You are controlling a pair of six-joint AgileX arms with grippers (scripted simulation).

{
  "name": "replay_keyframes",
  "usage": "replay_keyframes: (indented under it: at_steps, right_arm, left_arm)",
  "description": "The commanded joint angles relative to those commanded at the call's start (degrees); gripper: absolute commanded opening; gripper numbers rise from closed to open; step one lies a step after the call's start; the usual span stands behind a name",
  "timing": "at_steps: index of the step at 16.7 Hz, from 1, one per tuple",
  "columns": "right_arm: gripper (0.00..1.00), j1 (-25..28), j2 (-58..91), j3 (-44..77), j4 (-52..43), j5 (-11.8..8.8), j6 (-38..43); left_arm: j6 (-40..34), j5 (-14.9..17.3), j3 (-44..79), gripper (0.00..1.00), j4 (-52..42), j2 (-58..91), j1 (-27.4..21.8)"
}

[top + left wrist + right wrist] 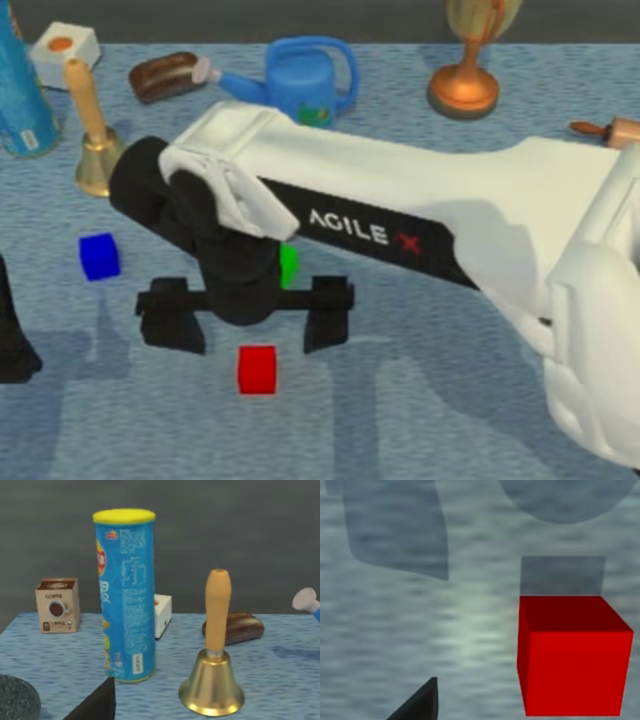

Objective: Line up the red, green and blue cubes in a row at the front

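Note:
My right gripper [249, 328] reaches across to the middle of the table, open wide with nothing between its fingers. The red cube [257, 369] lies on the cloth just in front of it, apart from both fingers. In the right wrist view the red cube [575, 660] fills the lower corner beside one dark fingertip [422, 702]. The green cube [289, 265] shows only as a sliver behind the right wrist. Off to the left, the blue cube [99, 256] sits alone. My left gripper [12, 345] is parked at the left edge, open.
Along the back stand a blue chips can [20, 95], a brass bell [93, 130], a white box [66, 52], a brown loaf [168, 75], a blue watering can [305, 80] and a goblet [468, 60]. A rolling pin [610, 130] lies at the right.

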Motion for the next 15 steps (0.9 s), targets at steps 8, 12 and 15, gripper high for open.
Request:
replay_keyframes:
  at_steps: [8,12,15]
  right_arm:
    - [1.00,0.1,-1.1,6.7,-7.7,0.0,0.0]
    - [1.00,-1.4,-4.5,3.6,-5.8,1.1,-2.0]
    - [1.00,-5.0,-13.3,-3.9,-1.2,3.3,-6.4]
  left_arm:
    - [0.0,0.0,0.0,1.00,0.0,0.0,0.0]
    - [-0.1,-0.1,2.9,1.00,-2.0,3.0,-0.8]
    - [-0.4,-0.2,10.5,1.00,-6.8,10.6,-2.9]
